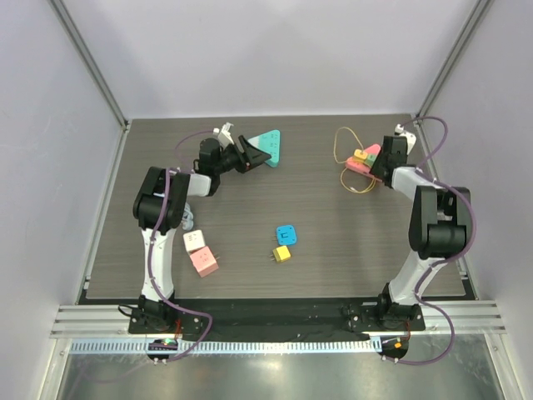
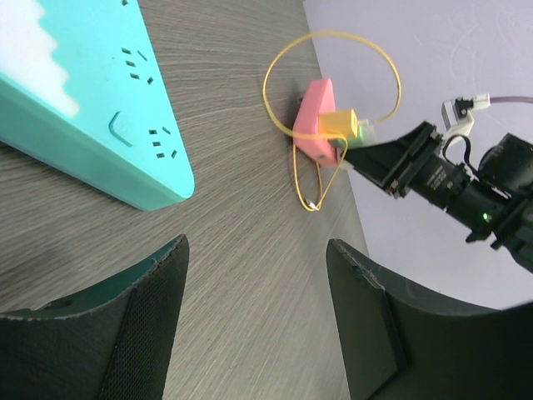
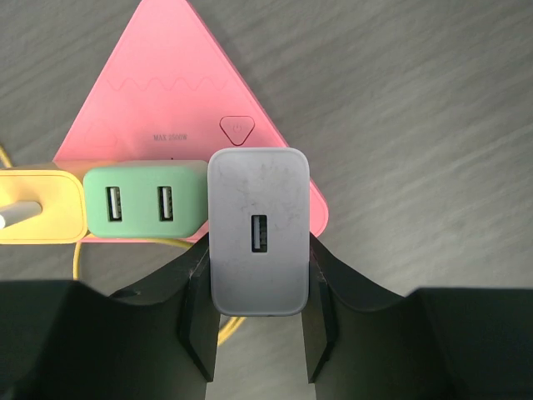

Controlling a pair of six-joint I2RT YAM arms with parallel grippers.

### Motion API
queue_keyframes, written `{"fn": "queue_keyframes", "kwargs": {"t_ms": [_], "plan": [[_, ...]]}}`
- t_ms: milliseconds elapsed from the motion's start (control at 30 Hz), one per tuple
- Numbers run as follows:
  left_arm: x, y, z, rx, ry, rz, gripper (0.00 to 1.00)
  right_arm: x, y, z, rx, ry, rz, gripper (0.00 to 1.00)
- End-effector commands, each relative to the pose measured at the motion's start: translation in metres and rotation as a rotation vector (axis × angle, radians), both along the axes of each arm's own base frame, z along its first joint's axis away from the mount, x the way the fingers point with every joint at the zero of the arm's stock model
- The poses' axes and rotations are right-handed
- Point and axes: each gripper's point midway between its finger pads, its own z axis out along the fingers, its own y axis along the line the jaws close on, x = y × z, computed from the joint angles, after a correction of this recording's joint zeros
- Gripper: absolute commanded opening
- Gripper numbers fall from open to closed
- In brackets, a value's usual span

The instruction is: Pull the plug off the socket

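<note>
A pink triangular socket (image 3: 175, 92) lies at the far right of the table (image 1: 362, 161). Along its near edge stand a yellow plug (image 3: 37, 204), a green USB plug (image 3: 141, 204) and a grey USB plug (image 3: 258, 229). My right gripper (image 3: 256, 279) is shut on the grey plug, one finger on each side; its pins are hidden. In the top view the right gripper (image 1: 379, 167) is at the socket. My left gripper (image 2: 258, 275) is open and empty, just beside a teal triangular socket (image 2: 83, 100), which shows in the top view (image 1: 268, 147) near the top middle of the table.
A yellow cable (image 1: 350, 142) loops around the pink socket. A blue cube (image 1: 288, 235) and a small yellow plug (image 1: 281, 254) lie mid-table. A white cube (image 1: 195, 241) and a pink cube (image 1: 203, 262) lie near the left arm.
</note>
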Motion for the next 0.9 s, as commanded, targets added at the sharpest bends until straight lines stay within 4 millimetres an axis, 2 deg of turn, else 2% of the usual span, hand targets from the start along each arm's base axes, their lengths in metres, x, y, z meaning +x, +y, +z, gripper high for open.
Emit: {"fn": "queue_keyframes", "kwargs": {"t_ms": [0,67,133,167,233,267,333,433,600,700,733,800,833,867], "plan": [[-0.001,0.0,0.014,-0.027,-0.057,-0.018,0.67,-0.021,0.016,0.019,0.035,-0.043,-0.04,0.21],[-0.004,-0.001,0.013,-0.012,-0.064,-0.016,0.67,-0.039,0.02,0.007,0.039,0.001,-0.055,0.22],[-0.008,-0.005,0.015,0.02,-0.086,-0.018,0.67,-0.05,0.026,0.01,0.044,0.005,-0.059,0.22],[-0.01,-0.007,0.012,0.041,-0.072,-0.022,0.67,-0.062,0.027,0.002,0.045,0.035,-0.066,0.22],[-0.016,-0.015,0.012,0.082,-0.097,-0.03,0.67,-0.071,0.028,0.009,0.056,0.018,-0.089,0.22],[-0.019,-0.018,0.009,0.1,-0.086,-0.037,0.67,-0.081,0.028,0.005,0.06,0.033,-0.096,0.24],[-0.029,-0.03,0.005,0.136,-0.097,-0.055,0.66,-0.092,0.041,0.01,0.072,0.02,-0.068,0.25],[-0.04,-0.04,-0.006,0.201,-0.101,-0.069,0.66,-0.104,0.043,0.013,0.067,0.023,-0.07,0.27],[-0.054,-0.045,-0.005,0.273,-0.14,-0.069,0.66,-0.119,0.057,0.017,0.078,0.037,-0.029,0.31],[-0.06,-0.04,-0.007,0.338,-0.155,-0.046,0.66,-0.123,0.065,0.015,0.09,0.05,-0.011,0.4],[-0.065,-0.041,-0.01,0.355,-0.148,-0.052,0.66,-0.122,0.068,0.015,0.101,0.051,-0.001,0.5],[-0.079,-0.041,-0.01,0.382,-0.163,-0.064,0.66,-0.123,0.076,0.015,0.125,0.059,0.028,0.59],[-0.088,-0.04,-0.014,0.395,-0.16,-0.069,0.66,-0.123,0.078,0.016,0.135,0.059,0.035,0.67],[-0.094,-0.039,-0.012,0.403,-0.163,-0.064,0.66,-0.125,0.08,0.015,0.138,0.066,0.045,0.7]]}}
